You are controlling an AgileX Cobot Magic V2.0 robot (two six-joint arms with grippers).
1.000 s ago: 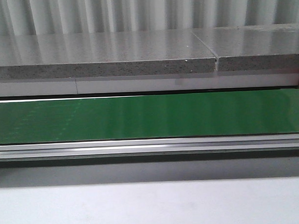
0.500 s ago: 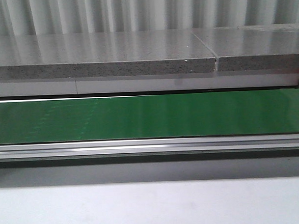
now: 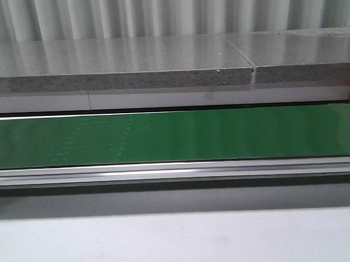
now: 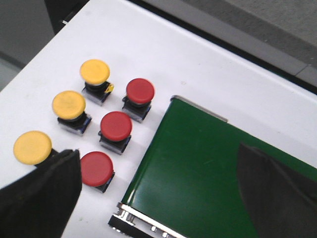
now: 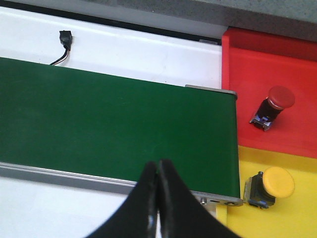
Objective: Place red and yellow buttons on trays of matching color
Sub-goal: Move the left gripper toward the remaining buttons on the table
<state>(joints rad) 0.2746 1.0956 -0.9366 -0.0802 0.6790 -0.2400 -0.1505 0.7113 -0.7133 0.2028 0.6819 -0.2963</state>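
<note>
Six loose buttons on the white table point(image 4: 163, 54), seen from the left wrist only: three yellow buttons point(image 4: 95, 71) point(image 4: 69, 104) point(image 4: 32, 147) in an outer row, three red buttons point(image 4: 140, 90) point(image 4: 116, 125) point(image 4: 96, 168) in a row between them and the end of the green belt point(image 4: 198, 168). All upright on dark bases, near one another but apart. Base of the last yellow one hidden behind a dark finger point(image 4: 44, 193); both fingers cut off by the frame edge. Left hand point(image 4: 158, 198) spread wide, holding nothing, over the belt's end and the nearest buttons.

From the right wrist only: the belt's other end, with a red tray point(image 5: 257, 69) and a yellow tray point(image 5: 297, 223) touching side by side just past it. One red button point(image 5: 275, 103) upright on the red tray, one yellow button point(image 5: 270, 186) upright on the yellow tray. Right hand point(image 5: 157, 198) pressed together, nothing between the fingers, over the belt's near edge. Small black plug point(image 5: 65, 38) with a short wire on the table beyond the belt.

Front view: only the belt's middle stretch, a metal rail point(image 3: 165, 171) and a grey slab point(image 3: 132, 63); a red sliver at the right edge, too small to tell what.

Compared with a second ago, faint pale marks on the belt shifted rightward; otherwise unchanged.
</note>
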